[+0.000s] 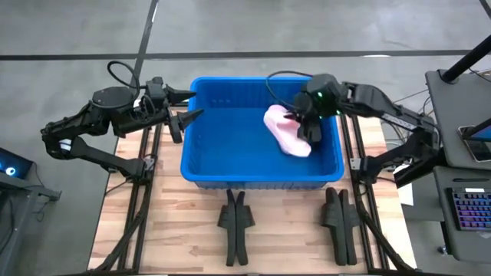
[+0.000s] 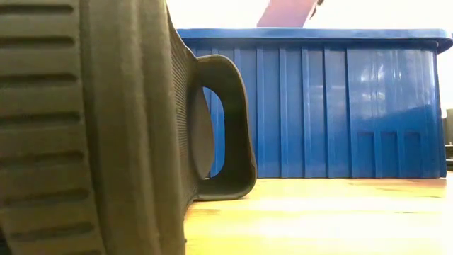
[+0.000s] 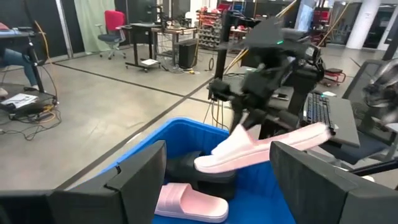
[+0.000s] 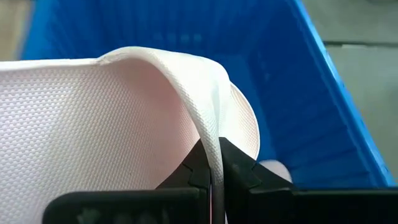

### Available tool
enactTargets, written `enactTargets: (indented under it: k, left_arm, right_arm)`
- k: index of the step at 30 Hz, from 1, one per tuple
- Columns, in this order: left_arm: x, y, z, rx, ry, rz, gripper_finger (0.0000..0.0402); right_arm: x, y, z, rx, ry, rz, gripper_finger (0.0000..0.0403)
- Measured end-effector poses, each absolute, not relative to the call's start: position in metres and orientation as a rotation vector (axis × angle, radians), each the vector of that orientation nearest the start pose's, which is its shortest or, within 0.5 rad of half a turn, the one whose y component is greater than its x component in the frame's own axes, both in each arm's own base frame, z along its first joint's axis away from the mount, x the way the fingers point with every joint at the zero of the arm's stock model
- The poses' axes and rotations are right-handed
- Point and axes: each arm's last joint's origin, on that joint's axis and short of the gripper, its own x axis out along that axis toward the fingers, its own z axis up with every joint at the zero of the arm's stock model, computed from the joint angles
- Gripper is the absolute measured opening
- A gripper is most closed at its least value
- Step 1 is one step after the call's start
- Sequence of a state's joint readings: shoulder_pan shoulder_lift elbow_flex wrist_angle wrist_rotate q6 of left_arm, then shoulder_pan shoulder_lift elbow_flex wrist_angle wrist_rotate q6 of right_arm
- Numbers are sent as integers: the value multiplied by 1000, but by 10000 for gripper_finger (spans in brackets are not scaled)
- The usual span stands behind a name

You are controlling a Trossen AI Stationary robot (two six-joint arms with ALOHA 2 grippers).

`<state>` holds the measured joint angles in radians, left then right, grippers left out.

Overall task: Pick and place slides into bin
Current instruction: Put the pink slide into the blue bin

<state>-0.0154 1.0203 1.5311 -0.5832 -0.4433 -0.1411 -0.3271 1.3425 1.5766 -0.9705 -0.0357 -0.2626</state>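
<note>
The right tool (image 1: 305, 123) hangs over the right half of the bin (image 1: 201, 165), its jaws closed tight on the strap of one pink slide (image 1: 285, 132), which it holds in the air above the bin's floor. In the right wrist view the thin strap edge (image 4: 211, 143) is pinched between the two finger tips. From the left wrist view, that slide (image 3: 261, 149) hangs level under the right tool, and beneath it two more lie in the bin: a second pink slide (image 3: 189, 202) and one black slide (image 3: 186, 168) just behind it.

The left tool (image 1: 186, 106) waits at the bin's left rim, jaws spread wide with nothing between them.

On the bench (image 1: 284, 238), on the near side of the bin from both tools, stand two black pairs: one pair (image 1: 235, 222) below the bin's middle, the other pair (image 1: 340, 222) below its right end. The low view is mostly blocked by one black slide (image 2: 127, 127) close to the lens.
</note>
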Motion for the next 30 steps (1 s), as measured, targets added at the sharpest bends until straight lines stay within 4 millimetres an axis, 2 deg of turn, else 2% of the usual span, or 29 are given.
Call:
enactTargets:
  k: [5, 11, 15, 22, 30]
  left_arm:
    - [160, 11, 494, -124, 38, 467, 272]
    - [159, 12, 494, -123, 34, 512, 272]
    - [162, 13, 493, -119, 38, 556, 272]
    - [173, 14, 488, -107, 65, 602, 272]
    - [185, 15, 483, -92, 96, 636, 272]
  right_arm:
    - [245, -112, 392, -222, 828, -153, 9]
    - [256, -143, 361, -293, 942, -135, 9]
    - [266, -162, 334, -334, 1018, -226, 9]
    - [281, -177, 298, -527, 1070, -246, 9]
    - [273, -190, 268, -546, 1106, -255, 9]
